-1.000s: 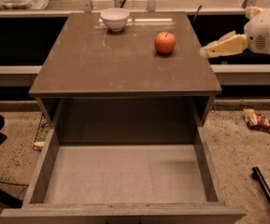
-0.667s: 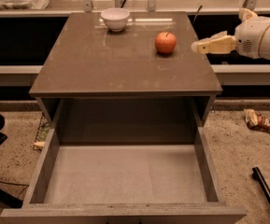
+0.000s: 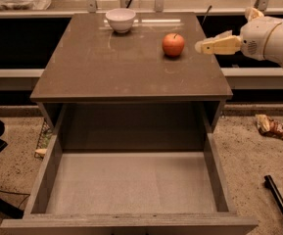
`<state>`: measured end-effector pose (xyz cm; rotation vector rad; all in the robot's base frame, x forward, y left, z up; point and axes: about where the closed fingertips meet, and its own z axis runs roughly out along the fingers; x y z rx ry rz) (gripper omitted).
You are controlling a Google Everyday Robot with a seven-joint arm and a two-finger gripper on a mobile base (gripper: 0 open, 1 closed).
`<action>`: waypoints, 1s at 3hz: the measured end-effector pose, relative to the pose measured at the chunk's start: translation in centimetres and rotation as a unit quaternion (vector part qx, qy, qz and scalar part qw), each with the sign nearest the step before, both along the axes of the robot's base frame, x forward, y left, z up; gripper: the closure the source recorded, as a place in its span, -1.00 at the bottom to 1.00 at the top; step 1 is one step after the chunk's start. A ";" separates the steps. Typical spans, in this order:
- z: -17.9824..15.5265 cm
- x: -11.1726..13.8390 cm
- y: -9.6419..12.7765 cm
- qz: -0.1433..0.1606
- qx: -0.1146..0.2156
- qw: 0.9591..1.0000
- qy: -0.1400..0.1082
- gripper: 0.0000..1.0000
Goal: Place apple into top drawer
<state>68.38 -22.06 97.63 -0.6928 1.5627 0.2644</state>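
One apple point(image 3: 173, 45), stem up, stands near the jaws.

The apple point(image 3: 173, 44) lies on the cabinet top point(image 3: 106, 67) behind the top drawer point(image 3: 131, 182), hand point(image 3: 200, 46) near its right.

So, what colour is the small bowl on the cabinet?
The small round bowl is white, camera view; the cream end effector hovers beside the round red-orange apple.

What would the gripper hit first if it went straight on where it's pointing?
Probably the apple: the gripper, at the cabinet top's right edge, points left toward it, though depth is unclear.
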 end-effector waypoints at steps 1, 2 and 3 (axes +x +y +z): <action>-1.4 2.7 1.7 0.006 0.020 1.000 0.015 -1.00; -4.3 8.9 6.3 0.024 0.046 0.998 0.041 -1.00; -4.3 8.8 6.1 0.023 0.046 0.998 0.041 -1.00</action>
